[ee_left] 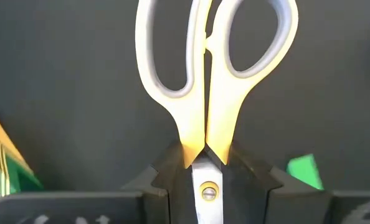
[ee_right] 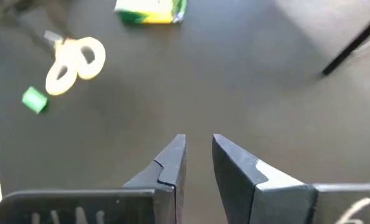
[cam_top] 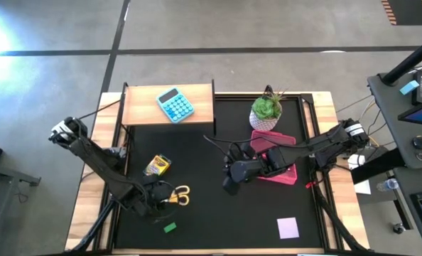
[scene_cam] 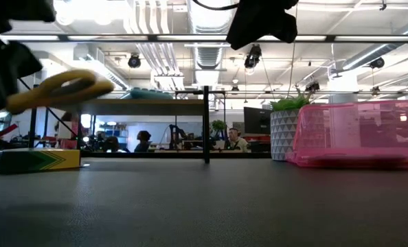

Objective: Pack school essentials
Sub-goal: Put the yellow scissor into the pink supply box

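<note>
My left gripper (cam_top: 160, 200) is shut on the yellow-handled scissors (cam_top: 181, 195) near the table's near-left part; in the low view their handle loops (scene_cam: 60, 89) hang above the mat. The green eraser (cam_top: 170, 227) and the yellow-green crayon box (cam_top: 156, 166) lie flat on the mat close by. A lilac notepad (cam_top: 288, 227) lies near the near-right corner. My right gripper (ee_right: 199, 155) hovers narrowly open over bare mat at mid-table (cam_top: 229, 183), beside the pink container (cam_top: 276, 162). No pencils or pens show. My left gripper pinches the scissors between its two fingers at the pivot (ee_left: 207, 190), where the blades meet the yellow handles. The blades run back between the fingers and are hidden. The handle loops (ee_left: 216, 56) stick out past the fingertips, toward the table's right. The scissors are lifted clear of the mat.
A wooden shelf (cam_top: 136, 107) at the far left carries the light-blue calculator (cam_top: 175, 104). The green plant in its white pot (cam_top: 266, 112) stands at the far edge, just beyond the pink container. Black mat lies bare between the two grippers.
</note>
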